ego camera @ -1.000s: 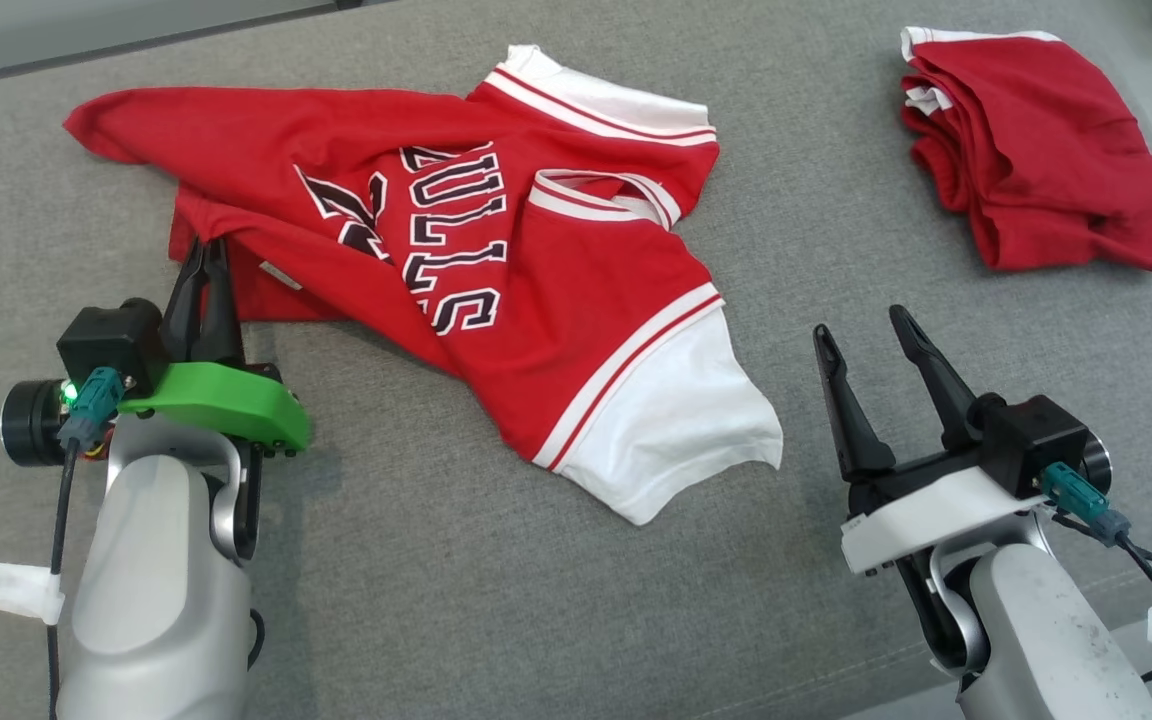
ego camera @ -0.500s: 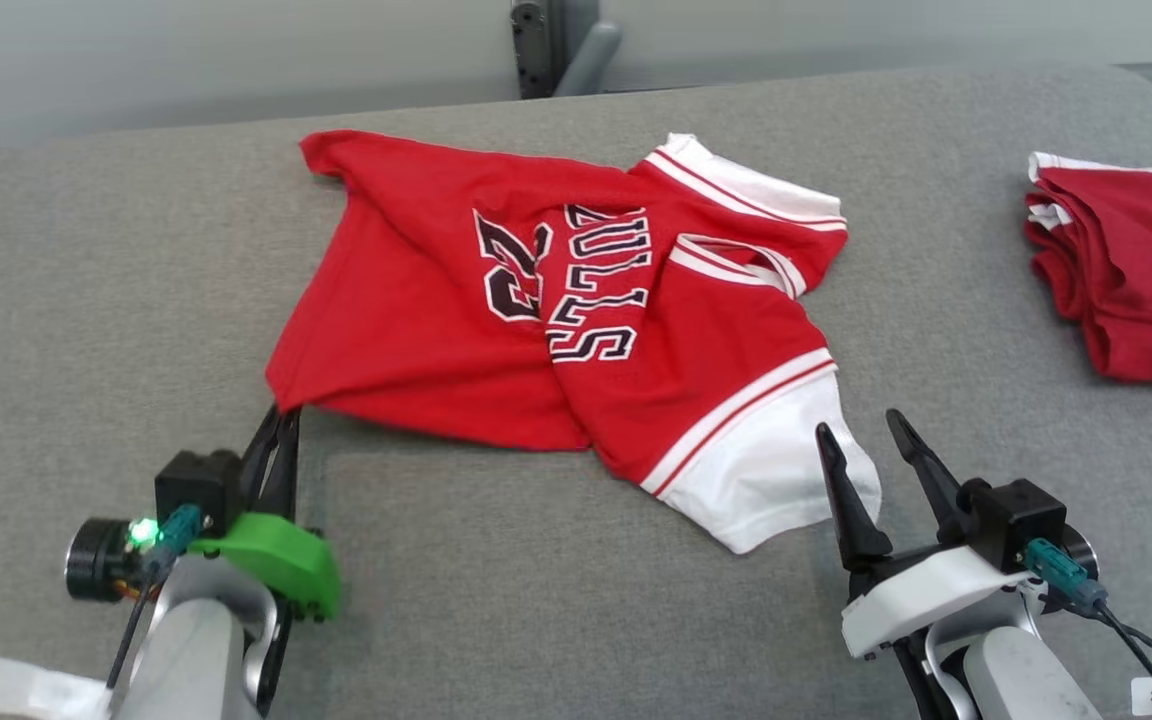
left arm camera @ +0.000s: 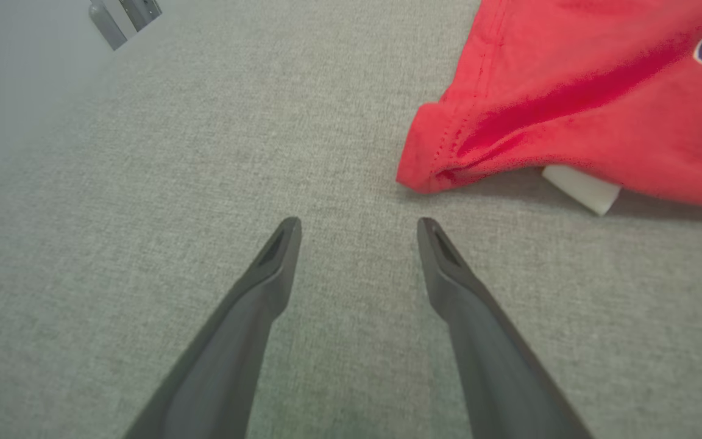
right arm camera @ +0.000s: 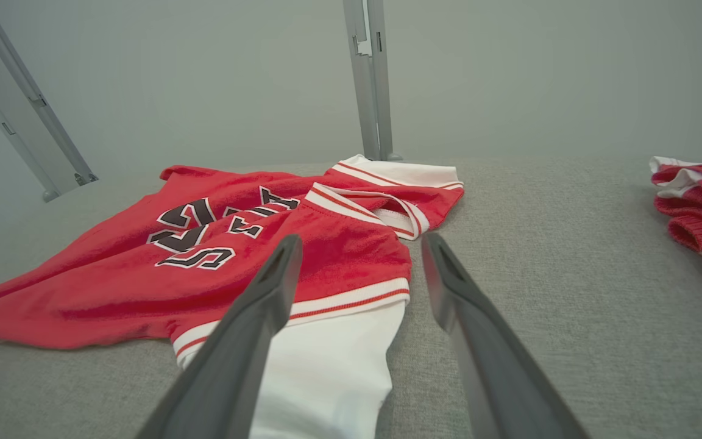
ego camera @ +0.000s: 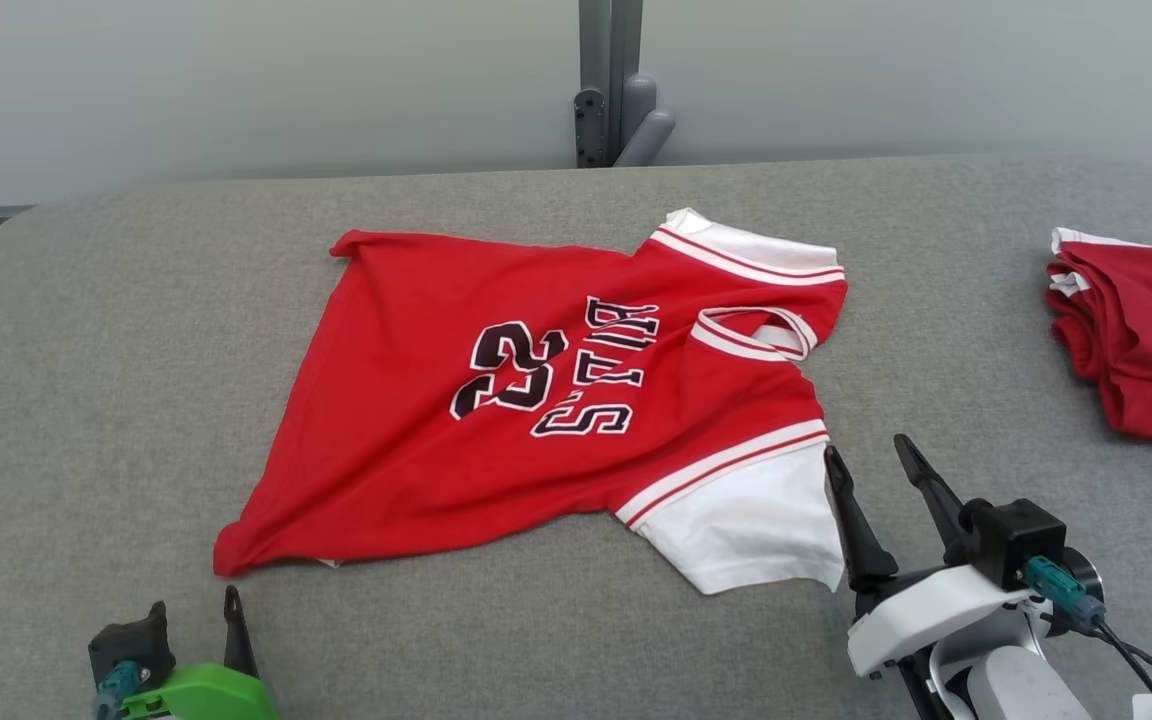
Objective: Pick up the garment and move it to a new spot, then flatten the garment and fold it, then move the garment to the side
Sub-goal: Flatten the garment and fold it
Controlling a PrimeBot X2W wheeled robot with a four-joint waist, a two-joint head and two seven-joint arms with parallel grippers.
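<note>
- The left tool (ego camera: pixel 194 625) sits at the near-left, fingers spread and empty. The right tool (ego camera: pixel 866 450) is also spread, holding nothing.
- The red jersey (ego camera: pixel 536 400) lies mid-table (ego camera: pixel 86 350), long axis left to right, collar at the right. Its near-left hem corner (left arm camera: pixel 424 177) lies just beyond the left tool, and its white sleeve (ego camera: pixel 746 530) just beside the right tool.
- A crease swallows part of the lettering (ego camera: pixel 576 385). The head view cuts off the left tool's body, and a second red garment (ego camera: pixel 1136 340) runs off the right edge.

The left pincer (left arm camera: pixel 357 224) stood with its two dark fingers spread apart and nothing between them, above the grey fabric of the bench (left arm camera: pixel 174 152). A corner of the red garment (left arm camera: pixel 570 91) lay just beyond the right fingertip, not touching it. A small white label (left arm camera: pixel 581 189) showed under its edge.
</note>
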